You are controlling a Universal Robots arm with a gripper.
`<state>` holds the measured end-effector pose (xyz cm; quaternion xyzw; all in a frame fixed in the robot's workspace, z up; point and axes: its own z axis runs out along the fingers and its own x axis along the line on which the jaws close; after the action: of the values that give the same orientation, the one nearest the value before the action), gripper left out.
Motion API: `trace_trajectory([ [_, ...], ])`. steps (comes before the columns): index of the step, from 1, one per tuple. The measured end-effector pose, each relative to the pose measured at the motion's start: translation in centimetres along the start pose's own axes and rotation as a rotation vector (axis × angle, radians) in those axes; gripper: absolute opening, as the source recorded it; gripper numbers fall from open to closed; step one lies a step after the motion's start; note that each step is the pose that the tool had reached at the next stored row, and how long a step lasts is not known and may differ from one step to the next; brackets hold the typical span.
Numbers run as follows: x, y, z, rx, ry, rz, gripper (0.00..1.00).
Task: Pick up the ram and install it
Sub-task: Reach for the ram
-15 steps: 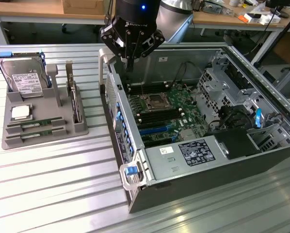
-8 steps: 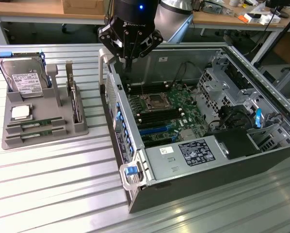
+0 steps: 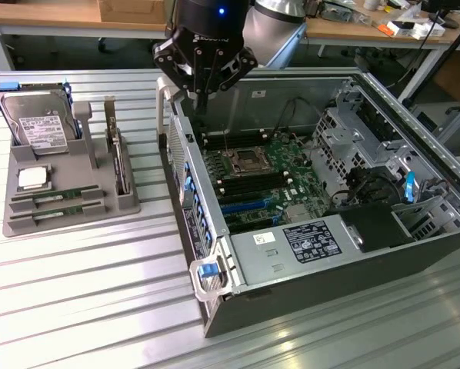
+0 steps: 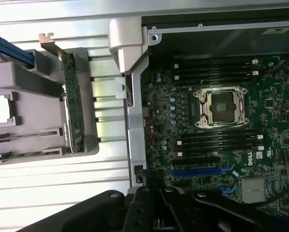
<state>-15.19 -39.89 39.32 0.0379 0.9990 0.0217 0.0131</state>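
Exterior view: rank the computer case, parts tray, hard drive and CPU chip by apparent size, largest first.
1. computer case
2. parts tray
3. hard drive
4. CPU chip
The case lies partly nearer the camera, but the differences are wide enough that the order holds.

Desk (image 3: 84, 307): tray (image 3: 68, 219) on the exterior view's left, case (image 3: 330, 277) on its right, near but apart.
In tray: hard drive (image 3: 36, 123) at back, CPU (image 3: 32, 178) before it, 2 ram sticks (image 3: 55, 197) in front slots, card (image 3: 120, 161) upright on case side.
Motherboard (image 3: 253, 181) in case.
Gripper (image 3: 201, 104) above the case's rear corner nearest the tray.
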Motion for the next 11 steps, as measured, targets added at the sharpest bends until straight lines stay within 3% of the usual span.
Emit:
trace_trajectory([
  [11,0.31,-0.02,0.01,0.0,0.0,0.0,0.11],
])
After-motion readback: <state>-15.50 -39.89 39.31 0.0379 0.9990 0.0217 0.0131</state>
